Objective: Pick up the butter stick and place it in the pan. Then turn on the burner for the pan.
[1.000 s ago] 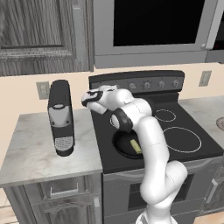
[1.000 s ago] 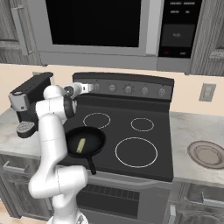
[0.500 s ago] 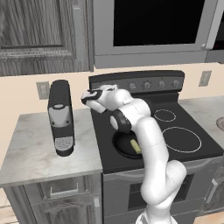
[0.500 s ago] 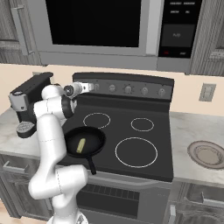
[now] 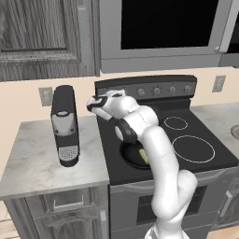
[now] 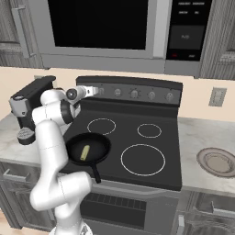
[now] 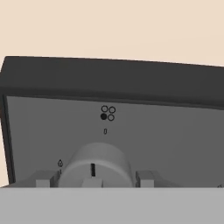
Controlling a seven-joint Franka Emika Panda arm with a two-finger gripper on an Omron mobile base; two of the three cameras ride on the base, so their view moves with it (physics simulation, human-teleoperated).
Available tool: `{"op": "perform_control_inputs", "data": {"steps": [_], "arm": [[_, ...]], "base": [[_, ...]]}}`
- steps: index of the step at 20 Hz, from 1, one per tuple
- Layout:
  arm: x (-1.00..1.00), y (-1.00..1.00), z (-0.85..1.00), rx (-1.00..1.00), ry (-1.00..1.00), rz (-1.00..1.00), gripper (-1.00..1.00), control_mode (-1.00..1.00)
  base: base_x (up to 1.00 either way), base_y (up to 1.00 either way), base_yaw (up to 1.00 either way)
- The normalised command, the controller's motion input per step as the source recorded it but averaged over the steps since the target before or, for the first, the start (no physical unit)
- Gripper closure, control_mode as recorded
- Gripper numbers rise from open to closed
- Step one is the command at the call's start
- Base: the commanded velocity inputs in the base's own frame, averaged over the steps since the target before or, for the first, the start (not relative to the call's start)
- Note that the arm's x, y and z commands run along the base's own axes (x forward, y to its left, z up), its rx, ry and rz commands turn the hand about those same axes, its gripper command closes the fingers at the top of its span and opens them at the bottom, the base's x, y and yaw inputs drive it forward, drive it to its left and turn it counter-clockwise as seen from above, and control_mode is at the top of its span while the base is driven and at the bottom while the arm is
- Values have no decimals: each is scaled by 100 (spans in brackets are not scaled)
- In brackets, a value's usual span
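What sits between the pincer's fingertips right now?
The leftmost stove knob sits between the pincer's fingertips, seen in the hand view.

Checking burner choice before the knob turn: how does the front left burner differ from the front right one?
Load: the front left burner carries the pan with the butter stick in it; the front right burner is bare.
Visibility: the pan covers the front left ring; the front right ring shows as a full white circle.
Position: the front left one sits next to the arm, the front right one nearer the counter with the plate.
Shared: same black glass cooktop.
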Motion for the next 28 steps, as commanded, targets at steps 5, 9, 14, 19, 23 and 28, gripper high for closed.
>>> {"op": "perform_control_inputs", "data": {"steps": [5, 9, 14, 19, 23, 28], "arm": [[5, -2, 0, -4, 1, 2, 100, -100], [7, -4, 0, -5, 0, 3, 100, -100], [8, -13, -3, -4, 0, 5, 100, -100], [11, -17, -3, -3, 0, 7, 100, -100], [13, -20, -3, -3, 0, 8, 100, -100], [13, -23, -3, -3, 0, 10, 100, -100]], "base": [[0, 0, 0], [0, 0, 0], [0, 0, 0], [0, 0, 0], [0, 0, 0], [0, 0, 0]]}}
